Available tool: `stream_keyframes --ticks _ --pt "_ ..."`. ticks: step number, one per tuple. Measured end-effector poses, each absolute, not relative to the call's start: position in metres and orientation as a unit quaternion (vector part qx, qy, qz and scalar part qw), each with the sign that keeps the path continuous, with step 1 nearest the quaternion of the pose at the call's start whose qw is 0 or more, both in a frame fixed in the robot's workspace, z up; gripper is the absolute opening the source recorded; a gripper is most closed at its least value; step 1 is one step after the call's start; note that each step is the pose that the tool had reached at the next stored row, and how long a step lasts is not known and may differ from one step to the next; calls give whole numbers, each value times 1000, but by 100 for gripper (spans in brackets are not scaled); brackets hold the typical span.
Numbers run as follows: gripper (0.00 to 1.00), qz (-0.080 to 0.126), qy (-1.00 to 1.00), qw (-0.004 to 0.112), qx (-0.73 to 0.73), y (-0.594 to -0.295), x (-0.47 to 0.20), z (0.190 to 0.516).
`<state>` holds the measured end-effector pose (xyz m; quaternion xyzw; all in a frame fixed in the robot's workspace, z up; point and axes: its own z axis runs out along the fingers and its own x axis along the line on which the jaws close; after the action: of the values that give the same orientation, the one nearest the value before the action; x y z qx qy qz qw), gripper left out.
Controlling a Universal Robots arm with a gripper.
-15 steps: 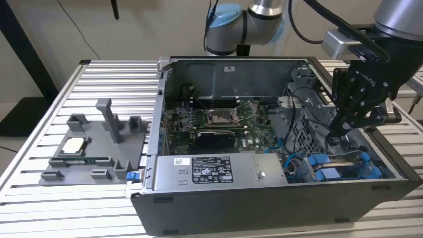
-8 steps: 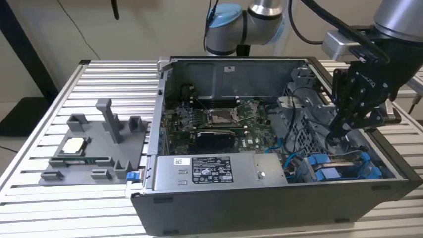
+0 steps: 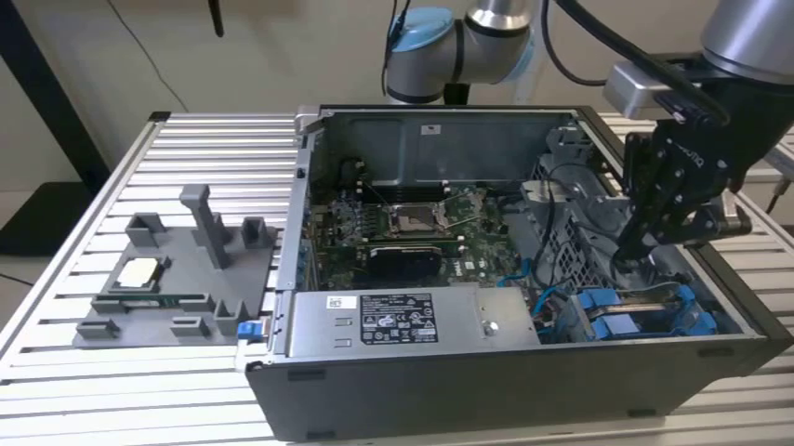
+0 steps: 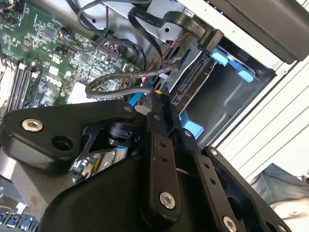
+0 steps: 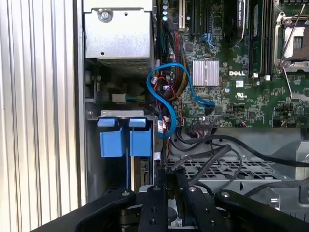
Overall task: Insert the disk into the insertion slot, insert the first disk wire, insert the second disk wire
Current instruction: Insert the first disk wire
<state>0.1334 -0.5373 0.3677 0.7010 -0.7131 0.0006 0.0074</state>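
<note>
Disk (image 5: 123, 142) sits in slot (image 4: 231, 96), gripper (image 4: 157, 95) pinched closed just beside it among wires (image 4: 120, 79), on what I can't tell; I'd keep the wire end square to the disk, push slow.

It was a robotics lab. An opened desktop computer case (image 3: 496, 400) lay on a slatted aluminium table (image 3: 186, 158), with a robot arm (image 3: 466, 42) at its far side.

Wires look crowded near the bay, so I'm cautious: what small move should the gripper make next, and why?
Probably ease straight down a little, slowly. The disk sits in the insertion slot, the gripper hangs above it, and loose black wires crowd its tip, so snagging is likely.
</note>
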Motion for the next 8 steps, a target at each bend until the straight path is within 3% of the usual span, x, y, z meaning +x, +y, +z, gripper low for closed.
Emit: stream_keyframes --ticks 8 --pt "19 1 -713 8 701 -537 137 359"
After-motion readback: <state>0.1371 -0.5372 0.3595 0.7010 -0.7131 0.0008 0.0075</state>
